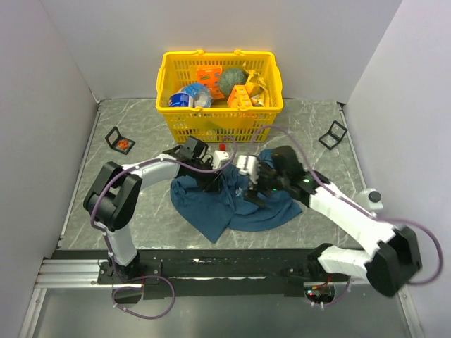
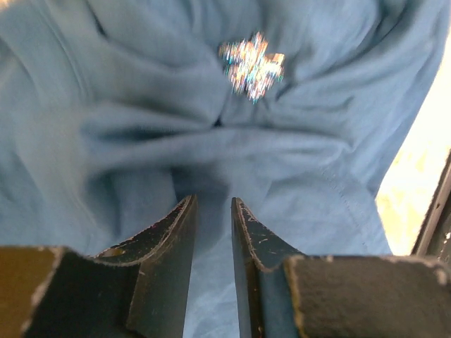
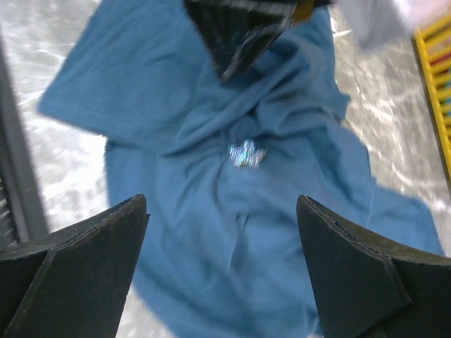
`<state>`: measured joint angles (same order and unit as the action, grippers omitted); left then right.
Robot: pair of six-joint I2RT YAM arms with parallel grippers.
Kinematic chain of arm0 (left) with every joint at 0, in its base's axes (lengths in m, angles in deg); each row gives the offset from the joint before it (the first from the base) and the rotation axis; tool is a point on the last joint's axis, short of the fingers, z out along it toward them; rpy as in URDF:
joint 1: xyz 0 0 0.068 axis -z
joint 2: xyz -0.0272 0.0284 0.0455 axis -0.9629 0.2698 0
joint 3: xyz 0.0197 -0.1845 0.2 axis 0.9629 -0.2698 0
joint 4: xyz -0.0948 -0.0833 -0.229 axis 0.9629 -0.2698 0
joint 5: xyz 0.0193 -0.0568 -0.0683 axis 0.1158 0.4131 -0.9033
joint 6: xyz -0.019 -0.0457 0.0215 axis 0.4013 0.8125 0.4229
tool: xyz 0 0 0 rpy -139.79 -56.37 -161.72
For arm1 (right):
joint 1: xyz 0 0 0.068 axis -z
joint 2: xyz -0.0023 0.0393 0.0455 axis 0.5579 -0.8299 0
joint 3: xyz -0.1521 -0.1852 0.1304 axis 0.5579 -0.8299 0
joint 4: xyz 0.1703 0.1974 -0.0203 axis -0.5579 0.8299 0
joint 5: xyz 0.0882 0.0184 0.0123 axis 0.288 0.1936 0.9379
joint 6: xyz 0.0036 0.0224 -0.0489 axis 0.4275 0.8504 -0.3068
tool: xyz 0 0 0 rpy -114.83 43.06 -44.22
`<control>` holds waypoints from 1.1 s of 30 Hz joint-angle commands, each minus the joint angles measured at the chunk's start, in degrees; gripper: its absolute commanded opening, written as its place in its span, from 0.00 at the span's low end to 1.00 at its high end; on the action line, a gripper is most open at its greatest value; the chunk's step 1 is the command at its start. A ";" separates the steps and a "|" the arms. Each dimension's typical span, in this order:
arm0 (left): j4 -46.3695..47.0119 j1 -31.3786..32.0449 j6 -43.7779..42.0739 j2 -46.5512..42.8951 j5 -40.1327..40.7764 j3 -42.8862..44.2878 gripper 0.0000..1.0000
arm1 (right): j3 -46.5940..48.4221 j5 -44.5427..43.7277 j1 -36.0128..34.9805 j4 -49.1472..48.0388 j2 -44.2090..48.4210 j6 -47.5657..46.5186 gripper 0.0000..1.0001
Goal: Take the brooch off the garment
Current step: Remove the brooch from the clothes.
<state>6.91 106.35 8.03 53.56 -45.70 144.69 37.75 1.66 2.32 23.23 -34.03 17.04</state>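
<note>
A crumpled blue garment (image 1: 232, 201) lies mid-table. The brooch, a small glittering silvery piece, is pinned on it; it shows in the left wrist view (image 2: 251, 65) and the right wrist view (image 3: 246, 153), and is just a small glint from above. My left gripper (image 1: 211, 182) lies low on the cloth just short of the brooch. Its jaws stand a narrow gap apart with blue cloth (image 2: 211, 267) filling the gap. My right gripper (image 1: 255, 189) hovers above the garment (image 3: 232, 246), wide open and empty, with the brooch ahead of it.
A yellow basket (image 1: 220, 116) of groceries stands behind the garment. A small black stand holding an orange piece (image 1: 122, 144) sits at the left, and another black stand (image 1: 332, 134) at the right.
</note>
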 commanded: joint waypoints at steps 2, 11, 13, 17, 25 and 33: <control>3.32 -1.59 1.20 -0.41 0.74 -2.54 0.31 | 4.55 -10.96 -4.44 -11.34 -10.79 1.94 0.90; 3.93 -5.46 2.26 -3.57 -2.33 -5.27 0.31 | 5.09 -16.60 -5.58 -13.55 -21.53 3.09 0.89; 3.41 -5.90 2.78 -3.75 -2.95 -5.18 0.30 | 4.56 -17.91 -5.85 -12.59 -21.97 2.65 0.89; 3.05 -7.31 3.84 -4.02 -4.70 -5.01 0.31 | 3.68 -20.38 -5.85 -10.56 -23.55 1.86 0.89; 2.26 -7.84 4.02 -4.19 -4.53 -4.74 0.34 | 3.77 -19.32 -6.90 -5.90 -25.05 1.60 0.85; 1.56 -8.10 3.66 -5.07 -4.35 -4.92 0.34 | 3.58 -19.41 -8.04 -5.38 -27.67 1.60 0.50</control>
<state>8.75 98.62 11.62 51.09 -48.25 139.53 40.79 -18.01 -5.25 16.28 -59.37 18.31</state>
